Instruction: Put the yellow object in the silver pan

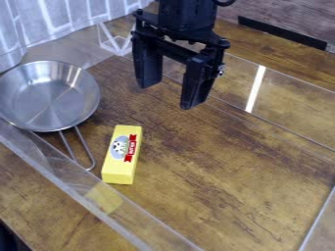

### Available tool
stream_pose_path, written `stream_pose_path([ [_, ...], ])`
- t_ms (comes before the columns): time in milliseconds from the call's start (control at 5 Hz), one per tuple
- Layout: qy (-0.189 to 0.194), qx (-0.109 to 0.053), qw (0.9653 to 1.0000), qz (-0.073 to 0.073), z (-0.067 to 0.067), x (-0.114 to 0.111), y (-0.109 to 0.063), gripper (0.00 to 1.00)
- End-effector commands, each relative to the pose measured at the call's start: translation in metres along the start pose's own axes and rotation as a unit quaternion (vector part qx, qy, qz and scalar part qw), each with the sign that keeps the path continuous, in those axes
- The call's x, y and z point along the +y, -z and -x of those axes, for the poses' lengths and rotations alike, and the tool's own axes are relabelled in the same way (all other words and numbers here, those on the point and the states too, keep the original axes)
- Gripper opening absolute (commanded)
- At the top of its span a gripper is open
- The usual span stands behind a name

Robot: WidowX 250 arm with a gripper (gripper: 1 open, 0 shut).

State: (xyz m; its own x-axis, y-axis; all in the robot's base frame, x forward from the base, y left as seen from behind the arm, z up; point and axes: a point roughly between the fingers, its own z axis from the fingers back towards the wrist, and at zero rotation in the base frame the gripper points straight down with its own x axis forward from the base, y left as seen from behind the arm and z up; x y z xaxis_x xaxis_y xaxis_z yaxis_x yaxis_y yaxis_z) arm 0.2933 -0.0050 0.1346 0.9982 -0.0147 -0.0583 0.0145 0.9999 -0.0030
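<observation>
Table [222, 181] under all | silver pan [55, 96] at nine o'clock, unfilled | jaws [175, 98] near twelve, spread, holding nothing | yellow object [121, 155] on wood, around seven, beside pan handle [80, 149] | we judge: reach step; next, we lower over block, then grip

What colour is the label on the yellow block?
The label is red and white, seen best in the camera view.

Yellow block [121, 155]: a small butter-like stick (red-and-white label on top), lying flat on the wooden surface, just beside the pan's handle
Silver pan [53, 96]: round, shallow, shiny, upright, its wire-loop handle near the block
</observation>
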Motion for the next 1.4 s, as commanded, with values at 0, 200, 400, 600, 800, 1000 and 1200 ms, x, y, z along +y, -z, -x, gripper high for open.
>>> stream_pose_path([
  [0,-0.001,0.006,1.0,0.0,0.001,0.001,0.006,1.0],
  [200,-0.002,0.011,0.9999,0.001,0.003,0.001,0.012,1.0],
  [400,-0.009,0.013,0.9999,0.0,0.007,0.004,0.018,1.0],
  [600,-0.024,0.01,0.9997,-0.002,0.013,0.012,0.029,1.0],
  [800,-0.039,0.008,0.9992,-0.006,0.02,0.024,0.042,1.0],
  [1000,-0.052,0.005,0.9986,-0.007,0.021,0.034,0.054,1.0],
  [1200,-0.055,0.003,0.9984,-0.007,0.022,0.037,0.059,1.0],
])
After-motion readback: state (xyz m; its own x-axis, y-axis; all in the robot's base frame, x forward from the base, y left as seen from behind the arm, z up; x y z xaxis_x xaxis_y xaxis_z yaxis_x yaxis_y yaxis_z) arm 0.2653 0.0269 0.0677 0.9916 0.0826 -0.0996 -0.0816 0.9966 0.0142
